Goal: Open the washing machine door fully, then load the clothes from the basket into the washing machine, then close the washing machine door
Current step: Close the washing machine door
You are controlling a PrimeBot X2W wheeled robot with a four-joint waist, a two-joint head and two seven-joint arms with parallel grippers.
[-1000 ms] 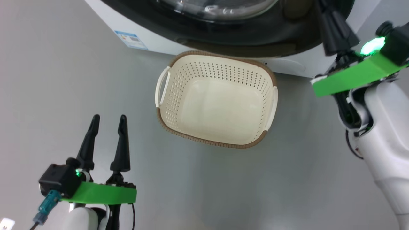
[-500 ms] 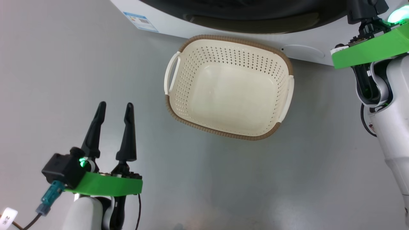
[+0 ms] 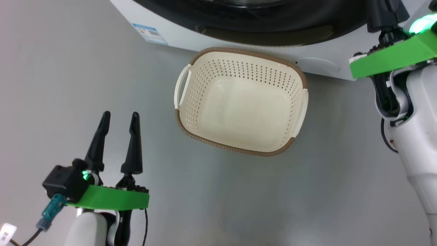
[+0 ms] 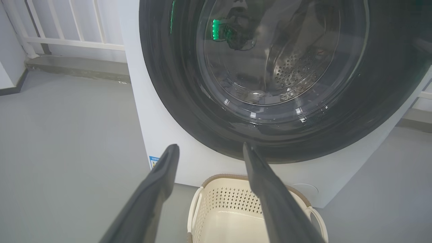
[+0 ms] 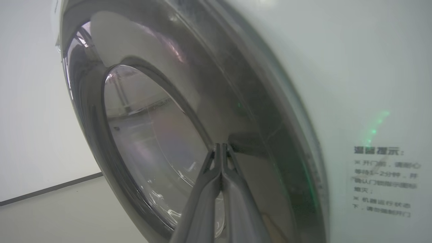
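A: Lower left of the head view?
B: Left claw [image 3: 121, 114]. Fingers apart, nothing between them. It hangs over the grey floor [image 3: 51, 85], well apart from the basket.
A: Centre?
B: The basket [image 3: 239, 51] sits on the floor just in front of the washing machine [image 3: 184, 36], brown rim up, bare cream bottom showing. On the white front there is a blue label sticker [image 3: 150, 33] to its upper left and a round filter cap [image 3: 317, 65] to its upper right.
A: The door?
B: The washing machine door [image 3: 273, 20] runs along the top edge, showing its black rim. In the left wrist view it [image 4: 168, 84] lies flat against the front, with drum holes visible through the glass. The spread fingers rise from the bottom middle, the basket [image 4: 229, 202] low between them.
A: Right side?
B: Upper right of the head view, the right arm's green bracket [image 3: 392, 59] is up beside the door's rim. Right wrist view: right claw [image 5: 221, 145], fingers pressed together, empty. The tips are at the door's dark rim, right of the glass [image 5: 141, 135]. Whether they touch it, cannot tell. There is a printed notice [image 5: 384, 182] on the white panel, far right.
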